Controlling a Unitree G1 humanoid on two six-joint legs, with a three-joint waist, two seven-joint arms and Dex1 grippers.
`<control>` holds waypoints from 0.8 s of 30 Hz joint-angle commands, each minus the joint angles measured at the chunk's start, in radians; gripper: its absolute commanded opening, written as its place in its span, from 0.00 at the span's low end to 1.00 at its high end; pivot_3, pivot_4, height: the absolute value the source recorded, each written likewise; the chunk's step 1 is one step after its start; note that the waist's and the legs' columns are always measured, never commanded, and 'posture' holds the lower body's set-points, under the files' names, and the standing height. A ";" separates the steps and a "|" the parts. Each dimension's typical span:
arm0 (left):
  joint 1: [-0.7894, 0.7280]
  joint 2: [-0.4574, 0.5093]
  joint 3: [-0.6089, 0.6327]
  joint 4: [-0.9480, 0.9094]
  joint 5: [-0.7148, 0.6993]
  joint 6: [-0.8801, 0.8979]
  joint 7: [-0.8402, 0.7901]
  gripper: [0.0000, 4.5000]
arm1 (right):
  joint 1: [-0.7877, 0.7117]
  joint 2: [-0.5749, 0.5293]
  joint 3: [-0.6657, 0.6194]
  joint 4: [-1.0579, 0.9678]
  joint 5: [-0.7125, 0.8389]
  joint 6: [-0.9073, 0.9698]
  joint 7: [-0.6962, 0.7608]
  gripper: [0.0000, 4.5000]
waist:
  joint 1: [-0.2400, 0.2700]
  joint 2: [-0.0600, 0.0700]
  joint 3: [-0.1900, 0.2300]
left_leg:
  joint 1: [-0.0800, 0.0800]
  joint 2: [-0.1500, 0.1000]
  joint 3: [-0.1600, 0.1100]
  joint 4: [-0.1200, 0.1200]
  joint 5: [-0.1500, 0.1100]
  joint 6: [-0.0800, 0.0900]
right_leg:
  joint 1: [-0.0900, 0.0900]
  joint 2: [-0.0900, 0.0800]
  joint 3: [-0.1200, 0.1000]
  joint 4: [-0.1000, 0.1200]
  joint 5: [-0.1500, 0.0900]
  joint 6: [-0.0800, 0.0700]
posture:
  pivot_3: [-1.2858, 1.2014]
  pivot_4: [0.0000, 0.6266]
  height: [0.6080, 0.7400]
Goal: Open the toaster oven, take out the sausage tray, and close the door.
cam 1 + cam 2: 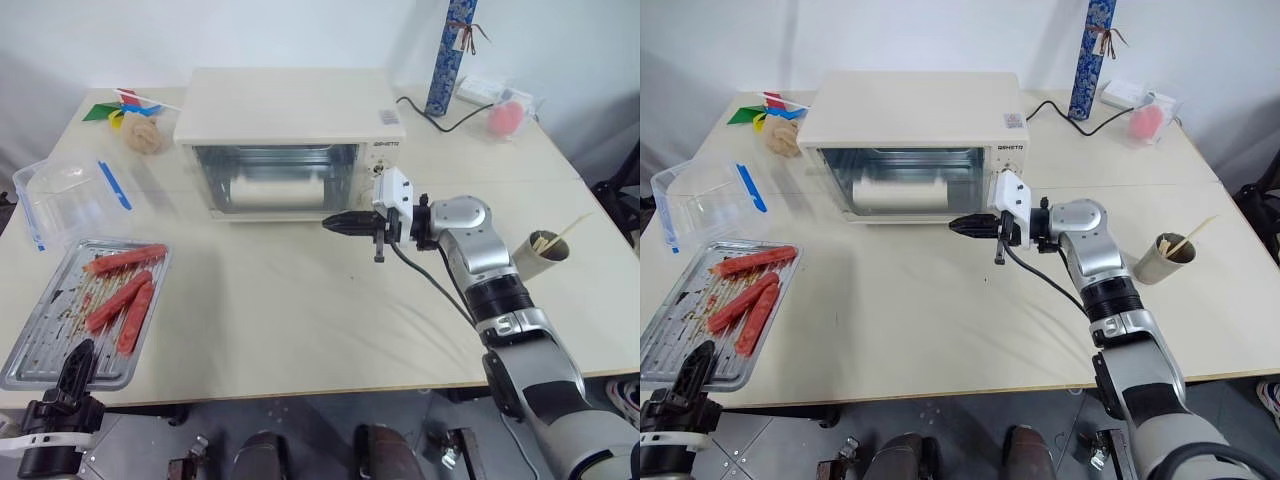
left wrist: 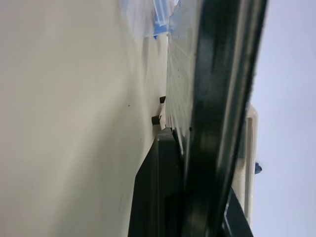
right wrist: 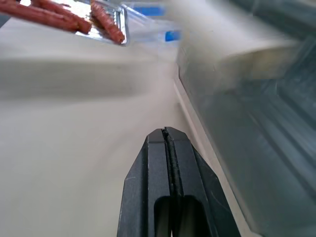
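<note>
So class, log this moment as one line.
oven door: partly open, swinging closed | sausage tray: held above table, left claw gripping its edge | right claw: shut, empty

I can see dark lettering on the front top right corner of the boxy cream-white toaster oven (image 1: 290, 120), but can't read it.

A cream-white toaster oven (image 1: 290, 120) with a glass door (image 1: 272, 180) and silvery interior stands on a pale beige table (image 1: 300, 310). Red sausages lie on the silver sausage tray (image 1: 40, 350) at near left; a clear box (image 1: 70, 195) carries blue clips.
</note>
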 commanded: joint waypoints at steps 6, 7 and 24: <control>-0.067 0.071 -0.126 0.032 -0.028 0.120 0.009 0.00 | -0.184 0.011 -0.068 0.210 -0.035 -0.161 -0.096 0.00 | -0.004 0.000 0.000 | 0.000 0.001 0.000 0.000 0.000 0.000 | -0.001 0.000 0.000 0.000 0.000 0.000 | 0.52 0.24 1.00; -0.073 0.095 -0.135 0.042 -0.028 0.144 -0.002 0.00 | -0.189 0.008 -0.077 0.209 -0.030 -0.155 -0.101 0.00 | -0.004 0.000 0.000 | 0.000 0.001 0.000 0.000 0.000 0.000 | 0.000 0.000 0.000 0.001 0.000 0.000 | 0.52 0.24 1.00; -0.462 0.623 -0.335 0.524 -0.028 0.590 -0.160 0.00 | 0.286 -0.307 -0.058 -0.645 0.203 0.416 0.157 0.09 | 0.002 0.002 0.001 | -0.001 0.001 0.000 -0.002 0.000 -0.002 | -0.002 0.002 -0.001 0.001 0.000 0.000 | 0.52 0.24 1.00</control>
